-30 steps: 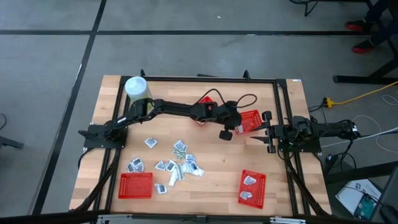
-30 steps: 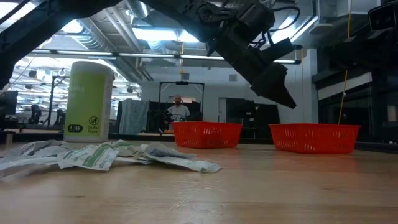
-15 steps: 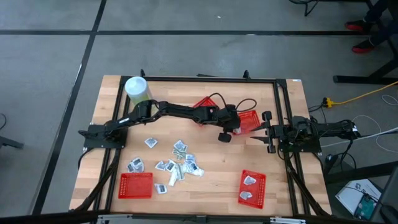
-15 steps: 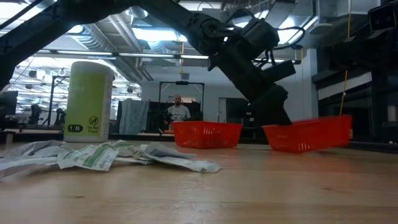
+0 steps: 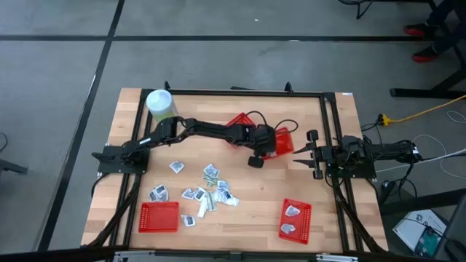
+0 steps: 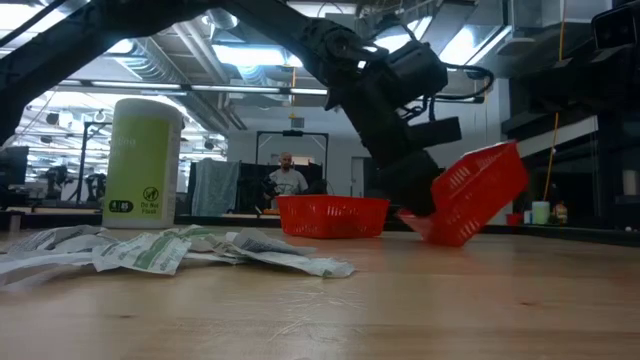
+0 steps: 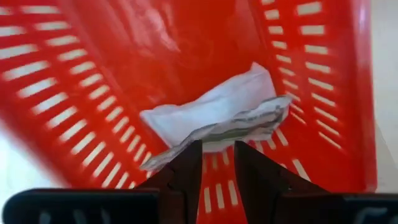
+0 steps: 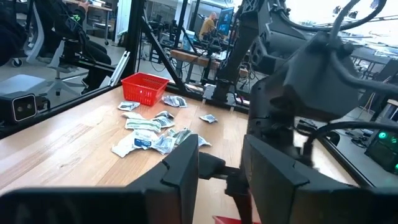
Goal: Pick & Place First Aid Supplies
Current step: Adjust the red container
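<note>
My left gripper (image 7: 217, 149) reaches slanting down into a red mesh basket (image 5: 282, 140) at mid-table, its fingers a narrow gap apart. A crumpled white packet with green marks (image 7: 211, 115) lies inside, its near edge at my fingertips. The basket (image 6: 475, 200) is tipped: its left bottom edge is on the table and its right side is raised. Several more first aid packets (image 5: 207, 191) lie loose on the wood, left of centre. My right gripper (image 5: 314, 154) waits level at the table's right side, slightly open and empty. My left gripper (image 6: 415, 200) comes into the basket from the table's left, slanting down, and bears on its left part (image 6: 428, 222). The arm itself hides the exact spot. Whether the fingertips (image 7: 186, 168) touch the packet's edge (image 7: 186, 149), I cannot tell.
A pale-green canister (image 5: 160, 103) stands at the far left corner. Another red basket (image 5: 240, 120) sits behind the left arm. Two more baskets stand near the front edge, one at the left (image 5: 159, 217) and one at the right (image 5: 295, 220) with packets in it.
My left gripper has sunk and tipped more steeply down into the basket. The basket has shifted slightly toward the table's left and tipped over: its right side has lifted off the table while its left bottom edge stays down.
</note>
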Tool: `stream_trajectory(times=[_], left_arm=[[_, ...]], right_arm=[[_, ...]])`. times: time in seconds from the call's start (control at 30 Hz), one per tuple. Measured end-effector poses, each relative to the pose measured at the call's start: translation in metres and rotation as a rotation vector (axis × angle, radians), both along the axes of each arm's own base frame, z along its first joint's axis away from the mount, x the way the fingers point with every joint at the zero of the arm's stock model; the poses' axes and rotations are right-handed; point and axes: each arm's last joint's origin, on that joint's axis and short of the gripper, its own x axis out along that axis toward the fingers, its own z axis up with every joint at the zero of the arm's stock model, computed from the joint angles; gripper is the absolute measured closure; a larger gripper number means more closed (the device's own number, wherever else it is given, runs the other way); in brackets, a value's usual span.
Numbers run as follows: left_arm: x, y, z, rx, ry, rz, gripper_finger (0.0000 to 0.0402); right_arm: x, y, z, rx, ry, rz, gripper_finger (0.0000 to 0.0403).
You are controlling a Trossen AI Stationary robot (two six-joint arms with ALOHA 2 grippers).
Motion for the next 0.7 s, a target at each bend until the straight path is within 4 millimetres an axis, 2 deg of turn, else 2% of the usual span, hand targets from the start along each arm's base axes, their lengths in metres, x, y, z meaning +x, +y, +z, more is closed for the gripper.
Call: stream_trajectory(times=[0.37, 0.7], left_arm=[[-0.008, -0.034, 0.015, 0.011, 0.062, -0.088, 0.0316], [-0.02, -0.079, 0.008, 0.005, 0.203, -0.198, 0.0324]], right_arm=[[0.0, 0.0, 0.0, 0.0, 0.0, 0.0, 0.0276], [0.0, 0.0, 0.0, 0.0, 0.0, 0.0, 0.0276]])
